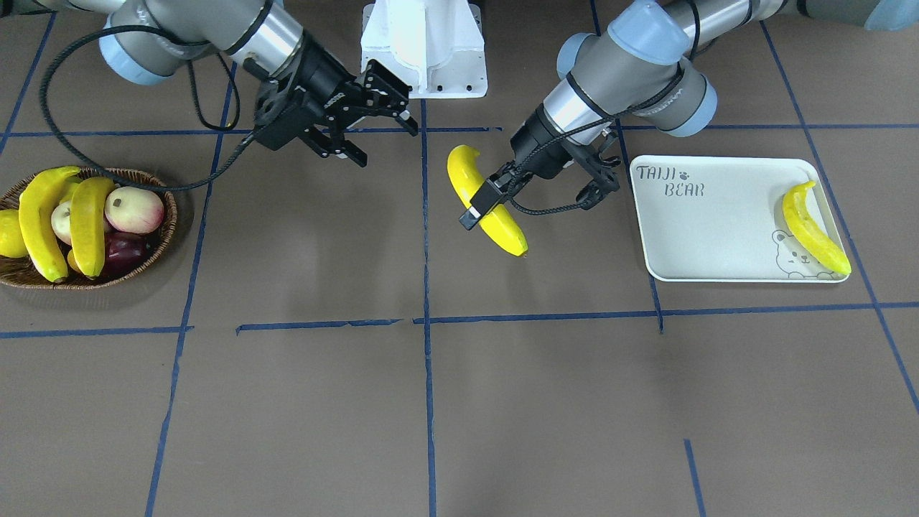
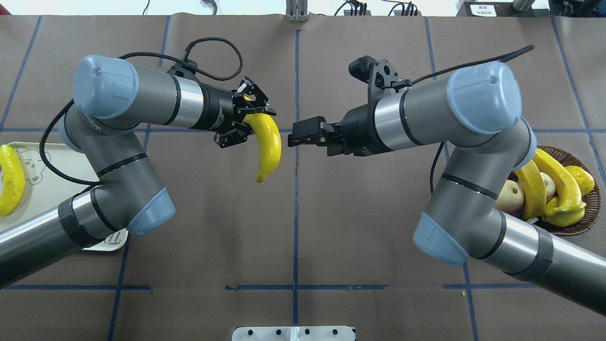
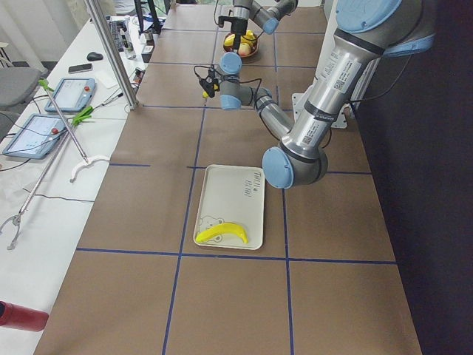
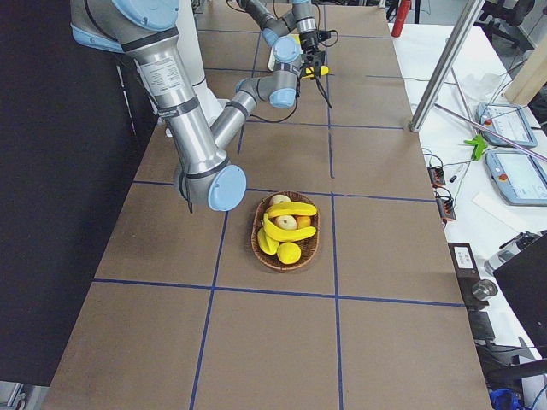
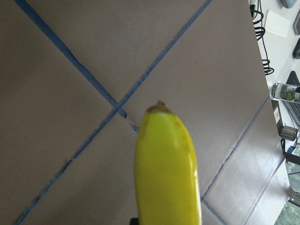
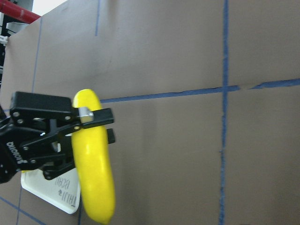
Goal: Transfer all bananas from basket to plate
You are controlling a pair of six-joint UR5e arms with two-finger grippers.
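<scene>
My left gripper point(image 1: 482, 205) is shut on a long yellow banana point(image 1: 488, 208) and holds it above the table near the middle line. The grip also shows in the overhead view point(image 2: 251, 121) and the right wrist view point(image 6: 89, 119). My right gripper point(image 1: 388, 146) is open and empty, facing that banana point(image 2: 267, 142) from close by. Two bananas point(image 1: 39, 215) point(image 1: 90, 222) lie in the wicker basket point(image 1: 165, 230). One banana point(image 1: 815, 230) lies on the off-white plate point(image 1: 718, 230) beside the bear drawing.
The basket also holds reddish apples point(image 1: 133, 210), a dark purple fruit point(image 1: 126, 248) and a plump yellow fruit point(image 1: 7, 233). The white robot base point(image 1: 423, 50) stands at the table's back. Blue tape lines cross the brown table.
</scene>
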